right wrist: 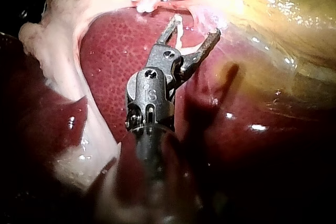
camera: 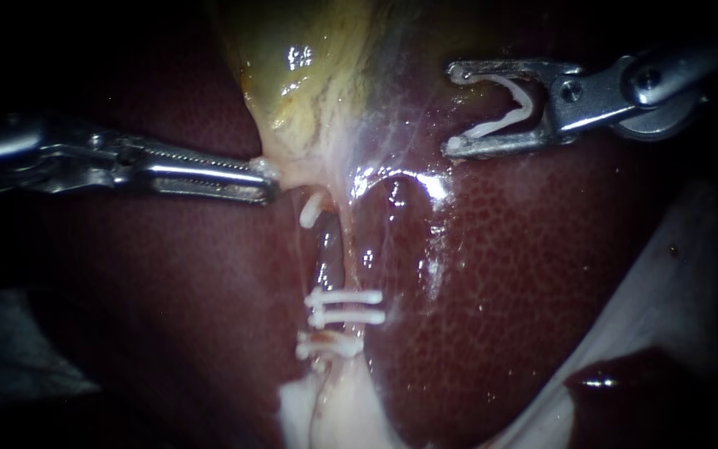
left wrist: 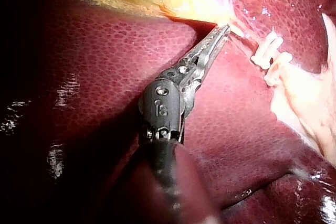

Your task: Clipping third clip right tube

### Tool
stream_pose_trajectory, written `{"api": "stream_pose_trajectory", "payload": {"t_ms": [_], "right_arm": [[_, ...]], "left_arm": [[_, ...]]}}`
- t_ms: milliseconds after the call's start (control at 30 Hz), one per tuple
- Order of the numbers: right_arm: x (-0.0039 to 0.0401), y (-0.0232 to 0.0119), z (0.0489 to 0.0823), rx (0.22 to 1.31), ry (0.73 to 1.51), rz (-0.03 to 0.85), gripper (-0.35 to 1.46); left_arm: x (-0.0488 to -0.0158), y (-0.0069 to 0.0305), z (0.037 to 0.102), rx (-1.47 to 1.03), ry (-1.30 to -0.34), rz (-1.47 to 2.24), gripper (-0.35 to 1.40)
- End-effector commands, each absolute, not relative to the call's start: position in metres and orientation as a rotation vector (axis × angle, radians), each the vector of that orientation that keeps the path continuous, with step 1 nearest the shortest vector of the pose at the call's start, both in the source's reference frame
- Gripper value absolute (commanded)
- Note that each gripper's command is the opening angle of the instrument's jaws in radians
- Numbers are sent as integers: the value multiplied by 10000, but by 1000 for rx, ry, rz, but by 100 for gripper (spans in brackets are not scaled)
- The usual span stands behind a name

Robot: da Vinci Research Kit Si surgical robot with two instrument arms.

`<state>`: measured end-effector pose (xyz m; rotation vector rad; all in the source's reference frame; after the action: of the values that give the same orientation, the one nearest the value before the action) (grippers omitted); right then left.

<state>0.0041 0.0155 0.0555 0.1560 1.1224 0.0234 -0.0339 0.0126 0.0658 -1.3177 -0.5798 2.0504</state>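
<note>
The yellowish gallbladder [camera: 309, 75] narrows to a neck, and thin tubes [camera: 344, 241] run down from it over the dark red liver [camera: 525, 266]. My left instrument [camera: 266, 185] has its jaws shut on the gallbladder neck; the left wrist view shows the same hold [left wrist: 223, 29]. My right instrument [camera: 452, 110] hangs to the right of the neck, apart from the tubes, its wide jaws holding an open white clip [camera: 513, 108]. Two white clips [camera: 344, 297] [camera: 346, 317] sit across the tubes. Another clip [camera: 311, 209] lies higher on the left, and one more [camera: 326, 347] lower down.
Pale white tissue [camera: 334, 407] spreads below the clipped tubes. A whitish sheet [camera: 675, 283] lies at the lower right beside the liver. In the right wrist view my right instrument [right wrist: 196, 27] points at the tubes, with the gallbladder [right wrist: 273, 14] beside it.
</note>
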Motion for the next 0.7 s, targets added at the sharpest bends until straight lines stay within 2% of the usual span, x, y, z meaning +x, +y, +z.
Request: {"api": "stream_pose_trajectory", "payload": {"t_ms": [33, 167, 467, 700], "right_arm": [[41, 155, 555, 156, 1122, 23, 50], [39, 155, 555, 157, 1123, 23, 50], [38, 157, 553, 160, 1124, 23, 50], [39, 156, 553, 173, 1135, 15, 50]], "left_arm": [[-338, 127, 656, -1317, -581, 2050, -35], [-328, 136, 643, -1319, -598, 2046, -35], [-290, 157, 602, -1323, -566, 2014, -35], [-291, 155, 600, -1324, -564, 2011, -35]]}}
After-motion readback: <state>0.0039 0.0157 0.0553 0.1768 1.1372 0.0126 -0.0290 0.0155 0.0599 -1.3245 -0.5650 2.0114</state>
